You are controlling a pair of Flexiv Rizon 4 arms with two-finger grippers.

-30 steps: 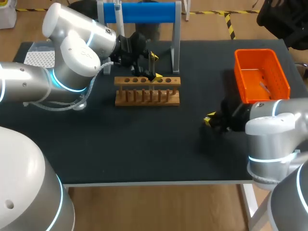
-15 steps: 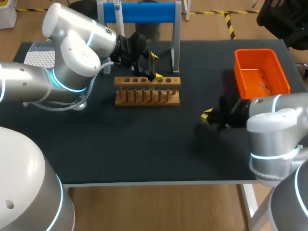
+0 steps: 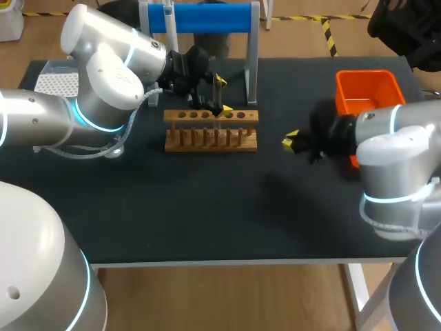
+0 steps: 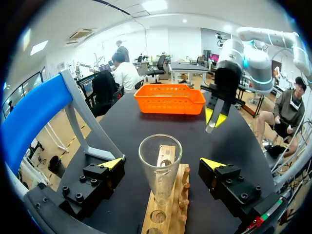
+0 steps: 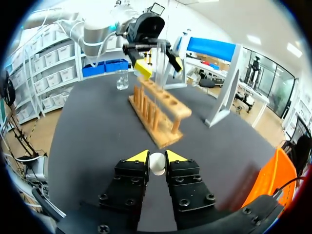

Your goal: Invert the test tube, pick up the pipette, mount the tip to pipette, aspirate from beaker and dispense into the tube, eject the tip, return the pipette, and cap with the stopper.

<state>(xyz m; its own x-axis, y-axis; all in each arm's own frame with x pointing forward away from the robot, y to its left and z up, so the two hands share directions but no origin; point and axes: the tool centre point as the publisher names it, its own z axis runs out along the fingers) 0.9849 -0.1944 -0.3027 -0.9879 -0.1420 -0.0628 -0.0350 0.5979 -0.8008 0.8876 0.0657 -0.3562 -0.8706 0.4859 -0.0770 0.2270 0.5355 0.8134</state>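
Far left of the table (image 3: 207, 207): a white perforated tip box (image 3: 55, 83), partly behind the left arm.

The left arm comes in over the back of the table. The left gripper (image 3: 222, 95) is at the wooden rack (image 3: 211, 131), above its right half. In the left wrist view its fingers stand wide apart, one on each side of the test tube (image 4: 160, 168) and neither touching the glass, so the claw is open. The tube sits upright in a rack hole, mouth up, apparently empty.

Behind the rack is the blue-barred stand (image 3: 207, 17). A slim white thing hanging at its left end is probably the pipette (image 3: 169, 17); too small to be sure.

From the right wrist view, a clear beaker (image 5: 122, 79) stands on the table past the far end of the rack.

Right of the rack, the right gripper (image 3: 289, 143) hangs above the dark surface, between the rack and the orange basket (image 3: 365, 73). Its claw is closed on a small white rounded piece, the stopper (image 5: 157, 163), with both yellow tips pressed against it from either side. The fingers point toward the rack.

Far right: the basket, with the right arm crossing in front of its near part.
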